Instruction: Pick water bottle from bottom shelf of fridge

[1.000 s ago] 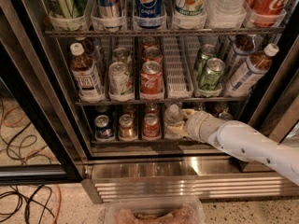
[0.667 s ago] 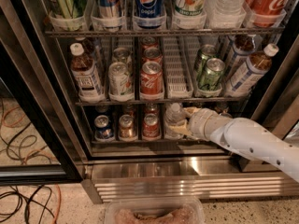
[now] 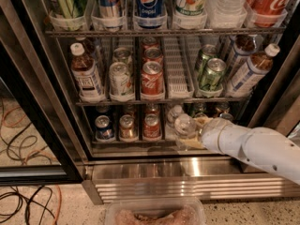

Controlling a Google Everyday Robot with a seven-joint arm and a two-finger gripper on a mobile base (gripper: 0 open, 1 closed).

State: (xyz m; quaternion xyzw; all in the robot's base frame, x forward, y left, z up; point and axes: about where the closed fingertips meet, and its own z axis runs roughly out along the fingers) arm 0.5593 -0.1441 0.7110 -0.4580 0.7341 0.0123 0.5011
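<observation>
The water bottle (image 3: 184, 127), small and clear with a white cap, stands tilted at the front of the bottom shelf (image 3: 136, 142) of the fridge (image 3: 187, 184), right of three small soda cans (image 3: 151, 125). My gripper (image 3: 193, 132), on the white arm reaching in from the right, is shut on the water bottle, with one yellowish finger above it and one below. A second clear bottle (image 3: 174, 112) stands just behind it.
The middle rack holds tea bottles (image 3: 86, 76), a Coca-Cola can (image 3: 152, 78) and green cans (image 3: 212, 74). The dark door frame (image 3: 33, 93) stands at the left. Cables (image 3: 23, 200) lie on the floor. A clear plastic tub (image 3: 154, 213) sits below the grille.
The water bottle has shifted a little right and forward with the gripper, and its top now leans toward the front of the shelf. The arm has drawn back slightly.
</observation>
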